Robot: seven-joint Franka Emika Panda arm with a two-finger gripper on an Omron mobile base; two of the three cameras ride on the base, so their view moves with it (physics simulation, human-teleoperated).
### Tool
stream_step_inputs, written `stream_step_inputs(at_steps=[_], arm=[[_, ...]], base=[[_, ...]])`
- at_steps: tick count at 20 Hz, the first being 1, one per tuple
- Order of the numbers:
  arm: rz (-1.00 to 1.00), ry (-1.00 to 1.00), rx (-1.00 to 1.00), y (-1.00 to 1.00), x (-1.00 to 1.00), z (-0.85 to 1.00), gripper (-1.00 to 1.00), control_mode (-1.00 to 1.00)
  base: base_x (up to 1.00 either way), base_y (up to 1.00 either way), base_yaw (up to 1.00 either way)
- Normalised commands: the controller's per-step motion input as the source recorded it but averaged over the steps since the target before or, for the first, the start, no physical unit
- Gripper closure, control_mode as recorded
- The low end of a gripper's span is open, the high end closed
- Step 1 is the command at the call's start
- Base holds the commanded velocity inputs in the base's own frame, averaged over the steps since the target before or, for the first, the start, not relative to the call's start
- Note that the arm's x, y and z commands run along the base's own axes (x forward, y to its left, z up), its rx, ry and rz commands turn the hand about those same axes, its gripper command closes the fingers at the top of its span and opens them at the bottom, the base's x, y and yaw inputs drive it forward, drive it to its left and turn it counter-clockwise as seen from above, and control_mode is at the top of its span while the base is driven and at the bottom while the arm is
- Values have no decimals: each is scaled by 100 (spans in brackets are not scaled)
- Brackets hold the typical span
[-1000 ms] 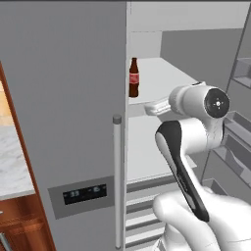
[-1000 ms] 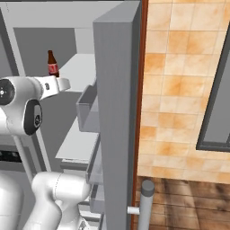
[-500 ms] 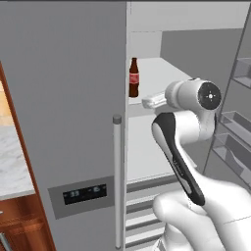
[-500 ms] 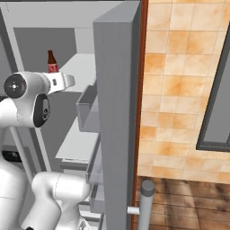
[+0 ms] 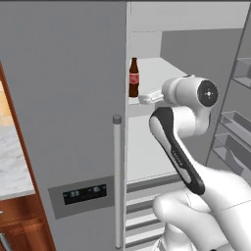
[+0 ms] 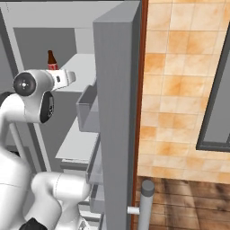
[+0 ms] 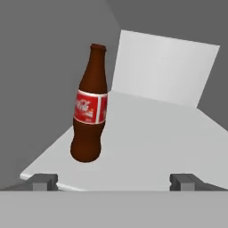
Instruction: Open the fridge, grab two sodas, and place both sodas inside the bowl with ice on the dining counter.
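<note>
A grey fridge (image 5: pixel 63 98) is seen open beside tan tiled wall (image 6: pixel 179 90). On its shelf (image 7: pixel 147 142), an upright brown red-labelled soda (image 7: pixel 91 111) is seen at 11 o'clock of the end effector (image 7: pixel 113 181), whose fingers are spread apart.

A pale grey fridge shelf (image 7: pixel 147 147) carries one upright brown glass soda bottle (image 7: pixel 90 107) with a red label, standing near its front-left edge.

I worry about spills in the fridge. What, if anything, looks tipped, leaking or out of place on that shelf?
Nothing stands out. The soda bottle stands upright near the shelf's front left corner, capped and dry around its base. The gripper is open in front of it, not touching.
</note>
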Motion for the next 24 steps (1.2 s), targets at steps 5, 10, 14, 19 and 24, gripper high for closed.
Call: stream_step_inputs(at_steps=[5, 10, 14, 19, 24], arm=[[12, -2, 3, 2, 10, 0, -100, -100], [5, 0, 0, 0, 19, 0, -100, -100], [20, 0, 0, 2, 22, 0, -100, -100], [18, 0, 0, 1, 26, 0, -100, -100], [13, 0, 0, 3, 34, 0, -100, -100]], base=[[0, 0, 0], [0, 0, 0], [0, 0, 0], [0, 0, 0], [0, 0, 0]])
